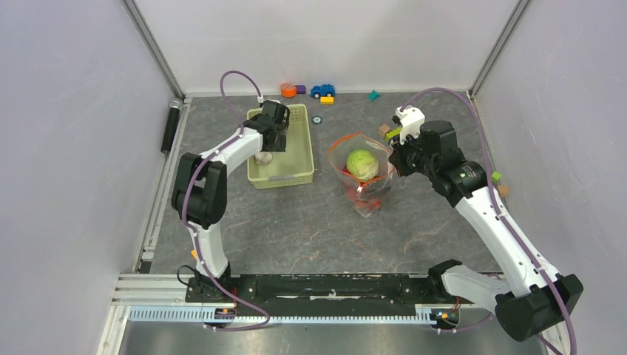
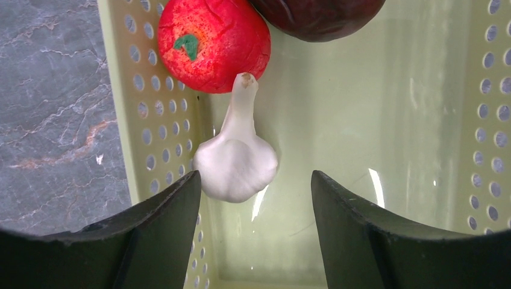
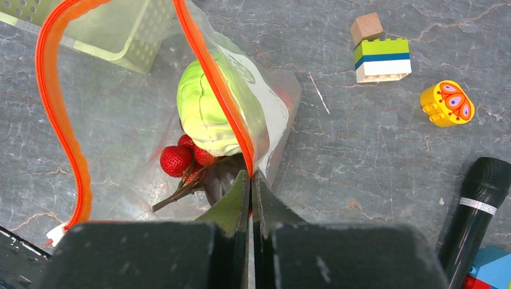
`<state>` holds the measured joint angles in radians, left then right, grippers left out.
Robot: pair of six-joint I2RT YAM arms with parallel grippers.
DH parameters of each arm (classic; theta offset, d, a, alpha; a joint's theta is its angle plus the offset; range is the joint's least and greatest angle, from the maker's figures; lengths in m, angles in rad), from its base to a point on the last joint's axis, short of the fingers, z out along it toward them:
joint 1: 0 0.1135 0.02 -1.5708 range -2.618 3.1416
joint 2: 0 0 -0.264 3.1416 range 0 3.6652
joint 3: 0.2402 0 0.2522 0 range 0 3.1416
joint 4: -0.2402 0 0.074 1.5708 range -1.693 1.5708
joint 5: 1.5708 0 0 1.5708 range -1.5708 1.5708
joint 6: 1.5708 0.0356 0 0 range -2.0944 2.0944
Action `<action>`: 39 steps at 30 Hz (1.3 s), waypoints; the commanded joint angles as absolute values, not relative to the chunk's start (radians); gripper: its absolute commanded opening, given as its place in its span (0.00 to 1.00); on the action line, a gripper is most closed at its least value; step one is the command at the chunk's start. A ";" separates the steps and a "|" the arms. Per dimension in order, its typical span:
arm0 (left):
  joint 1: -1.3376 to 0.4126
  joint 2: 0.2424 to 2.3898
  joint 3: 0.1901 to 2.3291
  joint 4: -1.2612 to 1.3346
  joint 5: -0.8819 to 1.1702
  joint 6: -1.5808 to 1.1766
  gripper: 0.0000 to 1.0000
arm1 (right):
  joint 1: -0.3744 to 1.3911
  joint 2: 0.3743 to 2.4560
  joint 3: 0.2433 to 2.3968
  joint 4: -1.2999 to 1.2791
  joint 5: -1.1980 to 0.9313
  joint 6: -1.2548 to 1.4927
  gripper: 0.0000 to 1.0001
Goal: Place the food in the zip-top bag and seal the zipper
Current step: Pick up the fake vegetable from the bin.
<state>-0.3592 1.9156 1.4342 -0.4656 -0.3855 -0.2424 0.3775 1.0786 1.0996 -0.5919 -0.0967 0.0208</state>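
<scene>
Over the green basket (image 2: 361, 120), left gripper (image 2: 254, 180) hangs wide open above a garlic bulb (image 2: 235, 162); right gripper (image 3: 250, 177) is clamped on the zipper (image 3: 224, 99) of the zip-top bag (image 3: 120, 120), cabbage (image 3: 205, 108) and strawberries (image 3: 175, 161) inside.

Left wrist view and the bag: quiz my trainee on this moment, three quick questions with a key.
1. True or false: the cabbage sits inside the zip-top bag.
2. In the basket, what lies nearest the open left gripper? A garlic bulb; B toy car; C strawberry.
3. Fill in: the right gripper is shut on the bag's ____.
Key: 1 true; 2 A; 3 zipper.
</scene>
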 commanded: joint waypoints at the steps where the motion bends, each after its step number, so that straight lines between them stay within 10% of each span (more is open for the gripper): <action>1: -0.341 1.948 1.483 -0.398 -0.387 -0.212 0.71 | 0.374 1.079 1.136 -0.561 -0.080 0.021 0.00; 39: -0.300 2.126 1.626 -0.402 -0.376 -0.125 0.38 | 0.374 1.069 1.129 -0.565 -0.058 0.019 0.00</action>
<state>-0.3069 2.1044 1.5749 -0.3820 -0.3717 -0.1543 0.3775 1.0821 1.0996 -0.5919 -0.0700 0.0208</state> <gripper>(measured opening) 0.396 0.010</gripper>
